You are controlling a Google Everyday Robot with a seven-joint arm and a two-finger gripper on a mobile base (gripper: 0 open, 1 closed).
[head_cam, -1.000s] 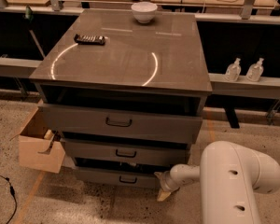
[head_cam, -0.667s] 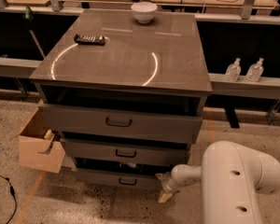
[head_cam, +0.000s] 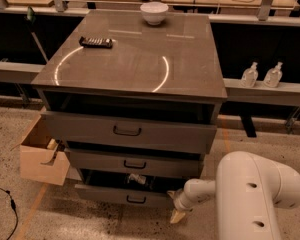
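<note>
We are looking at a grey cabinet (head_cam: 135, 69) whose glossy top is reflecting a ring of light. It is carrying a bowl (head_cam: 154, 12) at the back and a remote (head_cam: 96, 42) to the left. Its three drawers are standing slightly pulled out. Our gripper (head_cam: 178, 214) is hanging low, just beside the right end of the bottom drawer (head_cam: 115, 195), over the speckled floor (head_cam: 65, 219). It is partly open. A box (head_cam: 40, 156) is sitting at the cabinet's left, and two bottles (head_cam: 249, 75) are standing on a ledge at right.
</note>
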